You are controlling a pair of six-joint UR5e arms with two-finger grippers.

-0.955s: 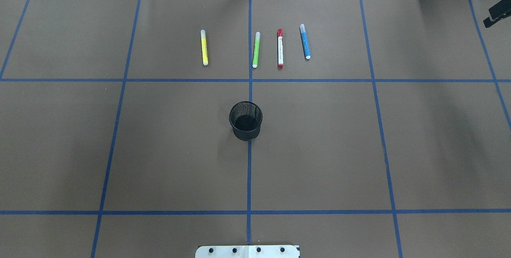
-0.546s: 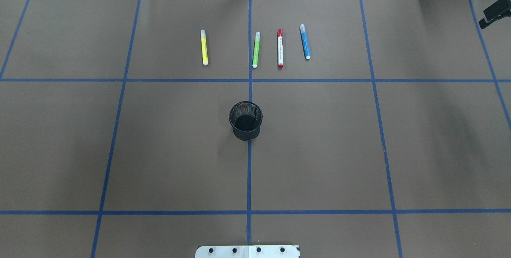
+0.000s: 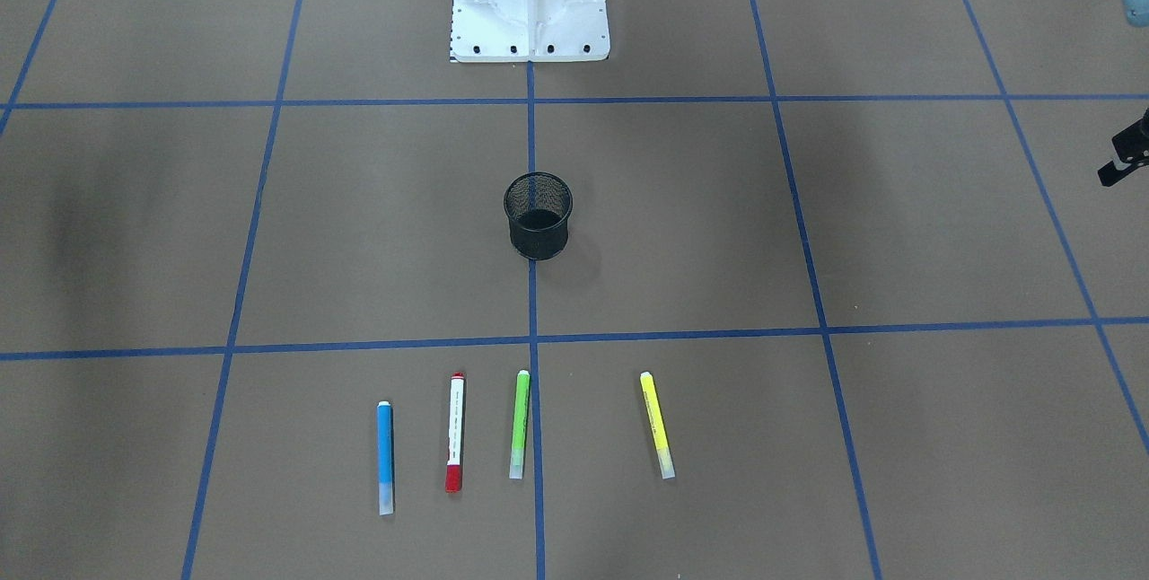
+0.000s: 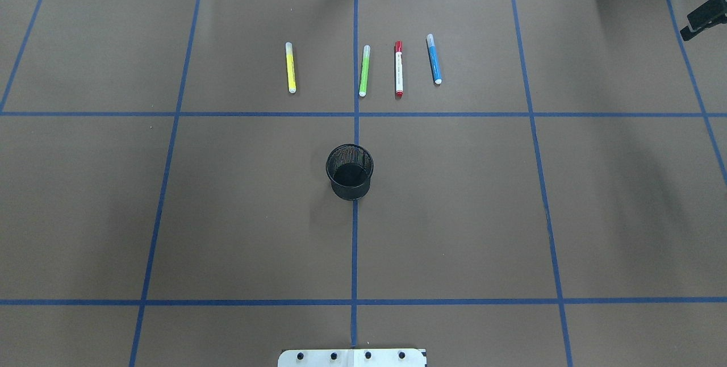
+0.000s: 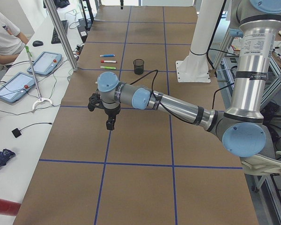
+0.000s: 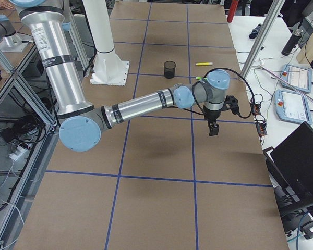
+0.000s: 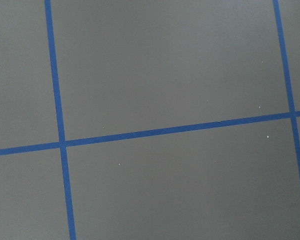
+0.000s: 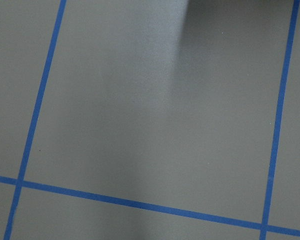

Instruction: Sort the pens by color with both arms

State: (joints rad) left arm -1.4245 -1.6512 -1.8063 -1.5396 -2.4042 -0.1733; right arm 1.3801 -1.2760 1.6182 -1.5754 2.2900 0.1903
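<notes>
Nearest the robot, the white base mount (image 4: 352,357) sits on the brown table (image 4: 454,213), which blue tape lines (image 4: 354,253) mark into squares.

The left arm (image 5: 178,105) reaches high over the table toward its left end. The left gripper (image 5: 110,125) hangs fingers-down above bare paper and touches nothing. Only its edge shows in the front-facing view, so I cannot tell how far its jaws stand apart.

The right arm (image 6: 141,107) stretches toward the right end in the same manner. The right gripper (image 6: 213,130) also hangs fingers-down over bare paper. Just a corner of it shows from overhead, so the spread of its jaws cannot be told either. Neither gripper has hold of anything. Both wrist cameras show only paper and tape.

Farther out, a black mesh cup (image 4: 350,171) stands upright on the centre tape line, in the middle of the table.

Beyond the cup, past the next cross line, the yellow pen (image 4: 290,67) lies flat in the square on the robot's left, well apart from the other three. The green pen (image 4: 364,70) lies just beside the centre line. The red and white pen (image 4: 398,69) lies near the green one on its right. The blue pen (image 4: 434,59) comes last, slightly tilted and a little farther out. All four lie roughly parallel, lengthwise away from the robot, and none touches another.
</notes>
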